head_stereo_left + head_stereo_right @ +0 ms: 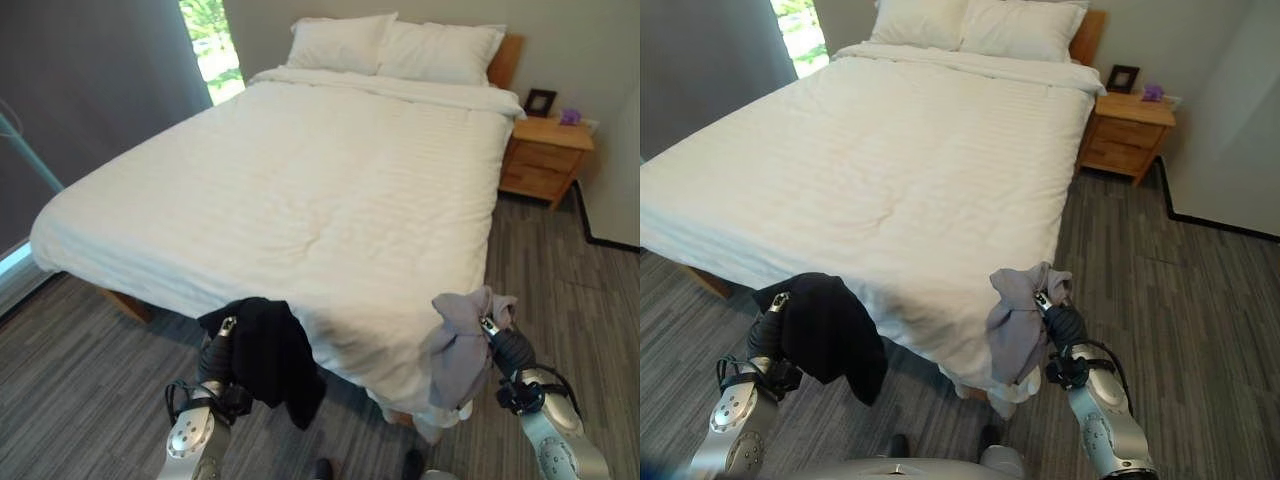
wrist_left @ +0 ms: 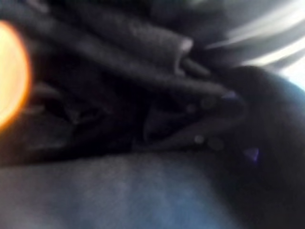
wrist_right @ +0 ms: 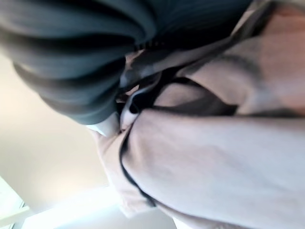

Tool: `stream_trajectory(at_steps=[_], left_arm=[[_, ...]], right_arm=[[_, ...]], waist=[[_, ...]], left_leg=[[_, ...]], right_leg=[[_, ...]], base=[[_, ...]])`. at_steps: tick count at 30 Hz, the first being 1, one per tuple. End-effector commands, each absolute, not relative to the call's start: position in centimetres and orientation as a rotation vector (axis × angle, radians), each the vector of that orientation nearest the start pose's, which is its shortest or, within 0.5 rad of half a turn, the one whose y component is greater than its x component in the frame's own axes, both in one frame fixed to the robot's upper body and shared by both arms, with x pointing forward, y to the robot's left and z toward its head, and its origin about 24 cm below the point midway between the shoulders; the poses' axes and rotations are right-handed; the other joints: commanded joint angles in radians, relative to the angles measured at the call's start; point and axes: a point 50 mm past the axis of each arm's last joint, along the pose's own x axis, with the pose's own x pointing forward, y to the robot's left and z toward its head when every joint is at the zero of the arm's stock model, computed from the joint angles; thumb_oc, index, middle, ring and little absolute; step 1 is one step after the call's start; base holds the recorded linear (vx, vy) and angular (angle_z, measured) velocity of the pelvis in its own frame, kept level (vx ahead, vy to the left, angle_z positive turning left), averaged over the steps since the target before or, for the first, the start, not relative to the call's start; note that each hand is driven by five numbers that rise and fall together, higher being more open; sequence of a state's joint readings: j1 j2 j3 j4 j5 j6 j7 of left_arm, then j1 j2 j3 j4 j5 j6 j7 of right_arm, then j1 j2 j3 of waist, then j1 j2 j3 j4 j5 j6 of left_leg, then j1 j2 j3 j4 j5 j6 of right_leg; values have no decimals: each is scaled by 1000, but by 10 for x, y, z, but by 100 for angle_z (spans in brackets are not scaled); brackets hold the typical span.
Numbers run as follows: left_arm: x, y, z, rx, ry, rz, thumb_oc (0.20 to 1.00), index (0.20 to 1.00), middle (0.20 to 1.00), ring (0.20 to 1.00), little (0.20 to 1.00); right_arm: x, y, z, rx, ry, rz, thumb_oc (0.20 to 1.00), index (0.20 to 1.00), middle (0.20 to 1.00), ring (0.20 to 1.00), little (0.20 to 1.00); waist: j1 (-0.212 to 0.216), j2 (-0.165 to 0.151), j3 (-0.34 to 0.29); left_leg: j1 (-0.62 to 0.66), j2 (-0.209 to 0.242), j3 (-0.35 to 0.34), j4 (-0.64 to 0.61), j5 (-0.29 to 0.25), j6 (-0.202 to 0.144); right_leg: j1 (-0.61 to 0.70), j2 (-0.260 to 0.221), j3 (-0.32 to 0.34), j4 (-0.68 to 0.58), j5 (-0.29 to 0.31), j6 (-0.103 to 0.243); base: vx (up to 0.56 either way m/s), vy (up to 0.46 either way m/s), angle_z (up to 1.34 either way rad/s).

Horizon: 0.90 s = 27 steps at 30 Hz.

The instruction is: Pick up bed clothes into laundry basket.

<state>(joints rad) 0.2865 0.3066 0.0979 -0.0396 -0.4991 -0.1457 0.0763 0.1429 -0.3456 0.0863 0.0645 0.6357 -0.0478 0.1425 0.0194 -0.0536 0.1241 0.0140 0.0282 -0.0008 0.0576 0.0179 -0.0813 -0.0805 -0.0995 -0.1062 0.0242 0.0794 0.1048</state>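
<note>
Nearest the camera, the left hand point(image 1: 217, 352) is raised at the foot of the bed with a black garment point(image 1: 268, 358) draped over it; the cloth hangs down in front of the bed's near edge, clear of the grey wood-grain floor point(image 1: 70, 380); the fingers are nearly closed on the fabric (the left wrist view gives nothing but dark folds pressed close). On the other side the right hand point(image 1: 1060, 322) is lifted at about the same height with a grey garment point(image 1: 1018, 318) bunched over it and trailing down beside the bed's near right corner; its fingers are likewise nearly closed on the cloth; the right wrist view has pale folds lying against the dark ribbed cover.

Beyond the two hands lies the bed point(image 1: 300, 190), covered by a white duvet that falls over the near edge; its top is smooth apart from a few soft creases. Two white pillows point(image 1: 395, 45) sit side by side at the far end against a wooden headboard point(image 1: 508, 58). To the right of the headboard stands a wooden nightstand point(image 1: 545, 155); on it are a small dark picture frame point(image 1: 540, 101) and a small purple thing point(image 1: 570, 116). A bright window point(image 1: 212, 45) shows at the far left beside a dark curtain point(image 1: 90, 90).
</note>
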Motion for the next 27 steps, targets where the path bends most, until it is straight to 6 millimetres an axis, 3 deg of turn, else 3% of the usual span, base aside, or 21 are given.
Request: stream_trajectory(at_steps=[1,3,4,5,7,8,9,10,11,12,13,15,16,17,19,20,21,22,23,24,27], left_arm=[[205,268,76,-127,-265,342,200,200,200,200,200],[205,275,83,-106,-299,380,200,200,200,200,200],[206,275,83,-106,-298,380,200,200,200,200,200],[209,279,88,-94,-318,384,200,200,200,200,200],[220,279,97,-66,-349,352,200,200,200,200,200],[220,279,97,-65,-348,351,200,200,200,200,200],[224,276,105,-45,-376,322,200,200,200,200,200],[220,280,114,26,-401,316,200,200,200,200,200],[220,281,114,27,-402,316,200,200,200,200,200],[218,287,120,66,-419,338,200,200,200,200,200],[215,292,120,56,-427,365,200,200,200,200,200],[211,296,120,50,-429,381,200,200,200,200,200],[211,296,121,62,-425,384,200,200,200,200,200],[210,295,118,58,-413,383,200,200,200,200,200],[205,294,108,-9,-385,404,200,200,200,200,200],[202,294,105,-22,-374,415,200,200,200,200,200],[202,295,105,-21,-374,416,200,200,200,200,200],[197,296,102,-19,-362,424,200,200,200,200,200],[196,296,102,-19,-361,424,200,200,200,200,200],[196,296,98,-41,-354,432,200,200,200,200,200],[205,291,98,-85,-361,406,200,200,200,200,200]], right_arm=[[248,-203,53,287,-52,186,200,200,200,200,200],[244,-214,58,271,-74,154,200,200,200,200,200],[244,-214,58,270,-73,153,200,200,200,200,200],[237,-230,60,244,-88,92,200,200,200,200,200],[220,-252,53,251,-89,-51,200,200,200,200,200],[220,-252,53,251,-89,-52,200,200,200,200,200],[217,-261,50,247,-93,-119,200,200,200,200,200],[211,-270,48,229,-105,-202,200,200,200,200,200],[211,-270,48,230,-106,-202,200,200,200,200,200],[210,-271,49,243,-120,-234,200,200,200,200,200],[211,-269,50,258,-132,-226,200,200,200,200,200],[210,-268,52,249,-139,-214,200,200,200,200,200],[210,-269,54,219,-144,-213,200,200,200,200,200],[210,-270,57,203,-152,-213,200,200,200,200,200],[222,-265,64,188,-181,-208,200,200,200,200,200],[228,-262,68,185,-194,-194,200,200,200,200,200],[228,-261,68,185,-193,-194,200,200,200,200,200],[233,-257,72,189,-201,-166,200,200,200,200,200],[233,-257,71,190,-200,-165,200,200,200,200,200],[231,-257,69,195,-189,-157,200,200,200,200,200],[228,-259,72,190,-198,-163,200,200,200,200,200]], waist=[[31,-18,32],[3,-23,23],[7,-22,23],[-25,-18,20],[-74,-23,17],[-72,-21,14],[-83,-22,20],[-82,-16,48],[-82,-21,47],[-49,8,58],[-53,19,61],[-45,37,55],[-33,44,51],[-23,45,41],[27,50,11],[44,39,-1],[46,39,0],[60,15,-13],[64,15,-15],[49,7,-29],[25,-4,-15]], left_leg=[[21,-32,-239,196,-117,-3],[64,-3,-346,195,-131,-13],[67,-1,-342,194,-132,-13],[106,-2,-357,123,-203,17],[132,-18,-275,0,-196,41],[136,-16,-272,-5,-199,44],[149,-27,-235,-52,-191,56],[146,-44,-156,-60,-174,66],[143,-48,-156,-61,-170,67],[131,-31,-96,-50,-161,67],[121,-27,-87,-54,-144,71],[111,-14,-23,-83,-116,73],[94,-14,11,-88,-94,82],[82,-17,40,-88,-88,84],[50,-11,161,-73,-80,88],[40,-4,207,-64,-81,84],[42,-3,210,-63,-83,84],[33,13,270,-56,-78,66],[34,15,274,-58,-77,64],[29,40,297,-52,-72,47],[13,87,314,12,-62,18]], right_leg=[[12,-48,106,57,-7,43],[-29,-32,208,47,22,74],[-29,-29,212,46,22,74],[-66,-15,278,38,81,96],[-101,-39,304,-24,138,131],[-98,-37,304,-28,134,132],[-117,-44,298,-64,173,144],[-151,-49,191,-86,200,155],[-155,-53,194,-85,202,156],[-151,-85,24,-37,153,134],[-144,-101,-9,4,122,105],[-96,-123,-71,93,71,84],[-78,-143,-114,196,45,72],[-42,-149,-149,208,14,65],[61,-225,-317,271,-10,67],[94,-240,-355,244,-4,76],[96,-238,-352,240,-3,76],[117,-196,-369,123,-19,82],[116,-192,-365,119,-16,80],[135,-139,-310,26,-60,71],[134,-94,-263,9,-89,38]], base=[[-46,78,-146],[-78,179,-168],[-155,234,-203],[-205,265,-156],[-255,323,-164],[-185,241,-139],[-348,259,-91],[-385,251,-94],[-437,211,-135],[-259,127,-167],[-366,152,-202],[-334,112,-163],[-341,112,-130],[-332,103,-91],[-318,11,-105],[-214,-51,-149],[-163,-218,-176],[-96,-172,-136],[-135,-340,-135],[-36,-249,-89],[-51,-295,-60]])
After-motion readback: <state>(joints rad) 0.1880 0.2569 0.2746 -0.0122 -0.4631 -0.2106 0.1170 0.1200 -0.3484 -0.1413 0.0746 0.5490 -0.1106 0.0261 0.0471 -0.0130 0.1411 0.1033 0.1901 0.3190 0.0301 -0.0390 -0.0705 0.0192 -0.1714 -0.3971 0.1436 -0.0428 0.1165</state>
